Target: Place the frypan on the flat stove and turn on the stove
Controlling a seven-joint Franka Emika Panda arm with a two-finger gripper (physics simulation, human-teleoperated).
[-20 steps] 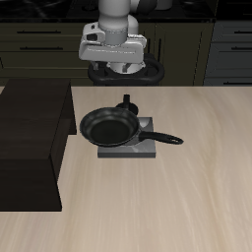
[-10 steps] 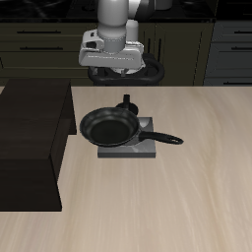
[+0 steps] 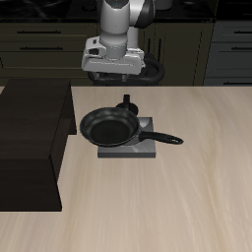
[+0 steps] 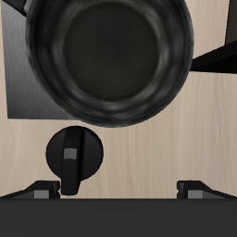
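Frypan (image 3: 108, 126) resting on flat stove (image 3: 139, 151) — handle pointing off the plate. Gripper (image 4: 118, 188) above, fingers spread wide, holding nothing — knob (image 4: 73, 159) below.

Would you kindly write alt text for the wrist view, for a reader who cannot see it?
A round black frypan sits on the grey flat stove, seen from directly above. The stove's black knob lies on the wooden table, between the pan and the open claw.
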